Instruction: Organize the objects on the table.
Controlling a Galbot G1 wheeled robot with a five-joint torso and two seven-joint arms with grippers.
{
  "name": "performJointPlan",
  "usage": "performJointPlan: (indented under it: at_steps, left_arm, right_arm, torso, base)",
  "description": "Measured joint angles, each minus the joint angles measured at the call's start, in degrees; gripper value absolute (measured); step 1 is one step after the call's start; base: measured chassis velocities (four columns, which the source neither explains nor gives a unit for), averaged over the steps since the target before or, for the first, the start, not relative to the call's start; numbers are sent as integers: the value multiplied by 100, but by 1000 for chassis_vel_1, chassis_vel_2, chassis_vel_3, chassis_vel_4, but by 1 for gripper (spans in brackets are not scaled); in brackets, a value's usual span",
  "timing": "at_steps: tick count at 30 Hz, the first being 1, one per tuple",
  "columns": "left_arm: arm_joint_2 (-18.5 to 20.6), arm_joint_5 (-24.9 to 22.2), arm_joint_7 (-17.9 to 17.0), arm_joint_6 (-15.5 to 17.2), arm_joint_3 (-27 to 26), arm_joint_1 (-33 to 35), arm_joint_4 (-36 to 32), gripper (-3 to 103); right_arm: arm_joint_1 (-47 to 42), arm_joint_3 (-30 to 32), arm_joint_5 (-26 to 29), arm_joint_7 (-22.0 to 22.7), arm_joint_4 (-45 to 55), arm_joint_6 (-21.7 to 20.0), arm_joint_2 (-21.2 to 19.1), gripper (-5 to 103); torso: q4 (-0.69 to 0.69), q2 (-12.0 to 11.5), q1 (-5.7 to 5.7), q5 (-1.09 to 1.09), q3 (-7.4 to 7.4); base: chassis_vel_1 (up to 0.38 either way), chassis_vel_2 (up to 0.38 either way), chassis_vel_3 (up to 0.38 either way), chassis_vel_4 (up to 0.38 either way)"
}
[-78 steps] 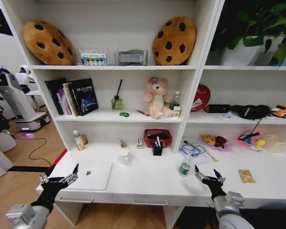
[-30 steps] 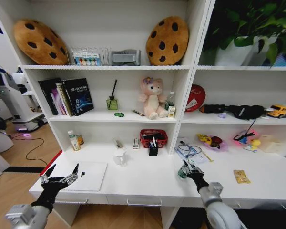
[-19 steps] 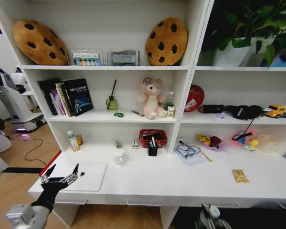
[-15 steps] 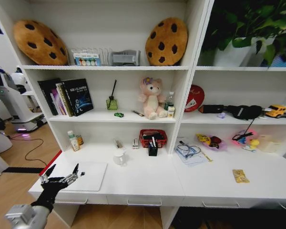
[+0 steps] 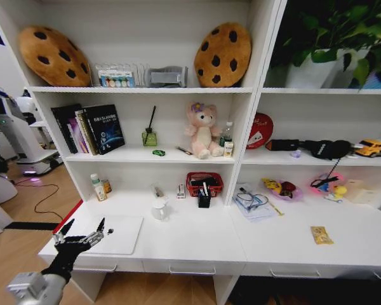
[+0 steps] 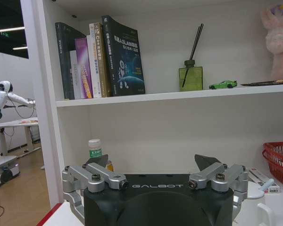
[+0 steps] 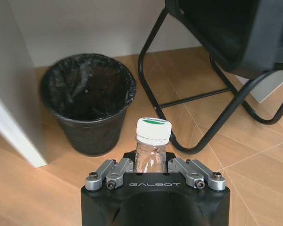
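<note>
Silver laptop (image 5: pixel 119 233) is lying shut and flat on the white tabletop (image 5: pixel 197 238), near the robot's left end of it. Left gripper (image 5: pixel 81 236) hovers well above the tabletop with its fingers (image 5: pixel 101 225) spread apart, not close to the laptop. On the shelf above, a small green item (image 5: pixel 159 152), which looks like a toy car in the left wrist view, sits beside the reed diffuser (image 5: pixel 150 135). The pens are probably the ones standing in the black holder (image 5: pixel 204 199) in front of the red basket (image 5: pixel 204 183), too small to be sure. Right gripper (image 7: pixel 151 165) is down off the desk over the wooden floor (image 7: pixel 33 197), fingers clamped on the neck of a clear plastic bottle (image 7: pixel 151 143) with a white cap, and a black bin (image 7: pixel 88 101) sits just beyond it next to a chair frame (image 7: pixel 193 101)
</note>
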Motion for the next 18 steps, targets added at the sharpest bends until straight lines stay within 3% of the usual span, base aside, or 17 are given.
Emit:
performJointPlan:
  at_steps: [2, 5, 6, 7, 9, 10, 11, 18]
  left_arm:
    - [0, 0, 0, 0, 0, 0, 0, 100]
    - [0, 0, 0, 0, 0, 0, 0, 100]
    - [0, 0, 0, 0, 0, 0, 0, 100]
    - [0, 0, 0, 0, 0, 0, 0, 100]
    - [0, 1, 0, 0, 0, 0, 0, 100]
    - [0, 1, 0, 0, 0, 0, 0, 100]
    - [0, 0, 0, 0, 0, 0, 0, 100]
    - [0, 0, -1, 0, 0, 0, 0, 100]
  right_arm:
    - [863, -9, -104, -265, -799, -294, -79, 26]
    - [1262, 17, -472, -461, -1293, -95, -75, 26]
    - [1701, 92, -1111, -713, -1906, 596, -37, 26]
    - [1701, 92, -1111, -713, -1906, 596, -37, 26]
    - [2515, 166, -1940, -885, -3038, 1911, 46, 26]
    - [2515, 166, -1940, -885, -3038, 1911, 46, 26]
    - [2929, 193, -2232, -913, -3502, 2531, 122, 26]
    - [3387, 184, -2272, -994, -3868, 3193, 234, 26]
  torso:
    - [-2, 0, 0, -4, 0]
    - [-1, 0, 0, -4, 0]
    - [-7, 0, 0, -6, 0]
    - [-7, 0, 0, -6, 0]
    - [-2, 0, 0, -3, 0]
    - [-2, 0, 0, -3, 0]
    - [2, 0, 1, -2, 0]
    - [-5, 0, 1, -4, 0]
  base:
    - [0, 0, 0, 0]
    - [0, 0, 0, 0]
    - [0, 0, 0, 0]
    - [0, 0, 0, 0]
    - [0, 0, 0, 0]
    - [0, 0, 0, 0]
    - [0, 0, 0, 0]
    - [0, 0, 0, 0]
